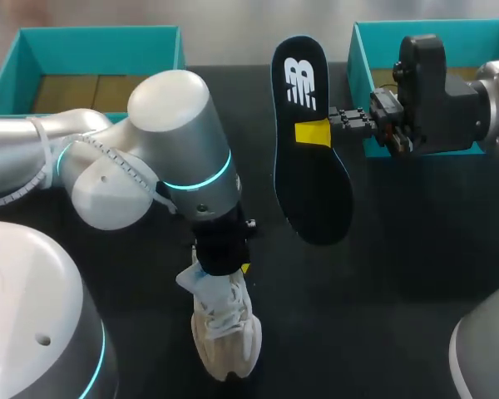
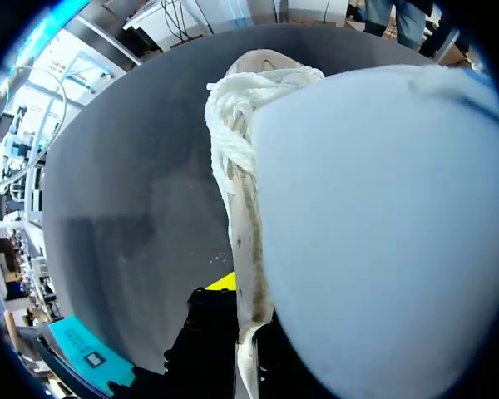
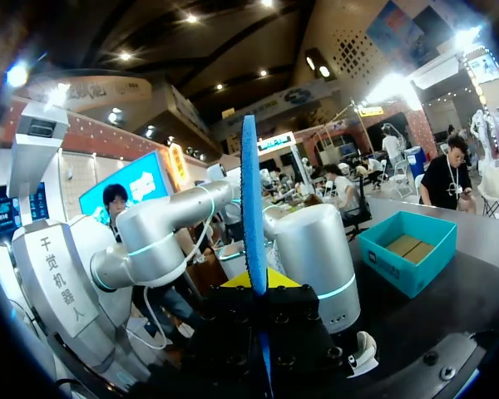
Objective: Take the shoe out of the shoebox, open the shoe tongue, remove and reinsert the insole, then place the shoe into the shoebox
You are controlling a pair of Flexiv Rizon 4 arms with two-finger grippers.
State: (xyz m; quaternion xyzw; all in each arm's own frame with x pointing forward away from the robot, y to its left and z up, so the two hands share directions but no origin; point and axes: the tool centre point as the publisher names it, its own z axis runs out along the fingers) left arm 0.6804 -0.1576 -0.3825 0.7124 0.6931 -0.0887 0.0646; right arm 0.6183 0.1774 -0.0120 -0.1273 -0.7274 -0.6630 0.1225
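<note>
One mark stands out in the head view: a white logo (image 1: 301,81) of blocky letters, printed on the heel end of the dark insole (image 1: 318,187), which is near the far edge of the table (image 1: 399,249). In the left wrist view the teal shoebox (image 2: 71,341) at the table's edge bears a small dark label (image 2: 94,359) — too small to read. No number can be made out on either.

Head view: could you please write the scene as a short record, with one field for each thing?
insole: black, out of the shoe, held above the table
right gripper: jaws shut on insole
sneaker: cream, on the table
left gripper: jaws shut on sneaker at its opening
left teal box, right teal box: open, no shoe seen inside
</note>
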